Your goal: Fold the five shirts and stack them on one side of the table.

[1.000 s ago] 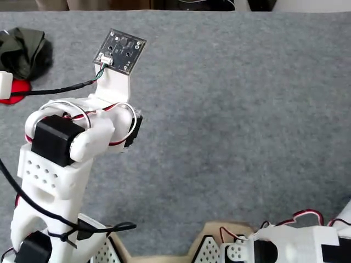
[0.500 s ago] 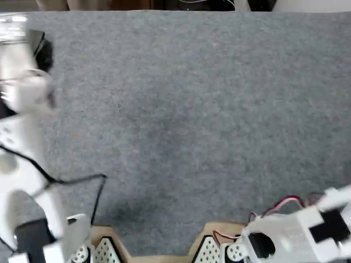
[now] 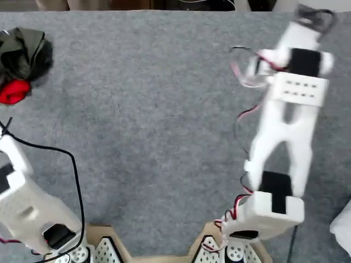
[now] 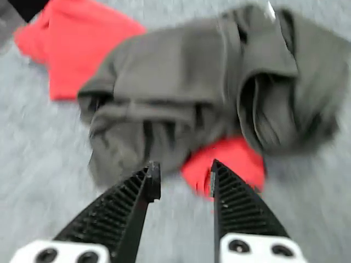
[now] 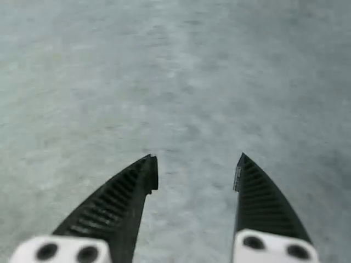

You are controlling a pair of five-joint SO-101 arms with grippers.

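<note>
Shirts: we see a crumpled olive shirt [image 3: 23, 48] lying partly over a red shirt [image 3: 13, 92], in the upper left of the high view on the grey table [image 3: 164, 120].
Left gripper: we find the left gripper [image 4: 184, 167] narrowly parted, holding nothing, near the olive shirt's edge.
Right gripper: the right gripper [image 5: 196, 159] is partly open over the table, holding nothing.
Arms: the left arm [image 3: 24, 203] is at lower left, the right arm [image 3: 288, 109] at right.

The olive shirt [image 3: 22, 49] and red shirt [image 3: 13, 92] are plain, the desk [image 3: 164, 126] flecked grey, the left claw [image 4: 184, 178] and right claw [image 5: 194, 172] black.
</note>
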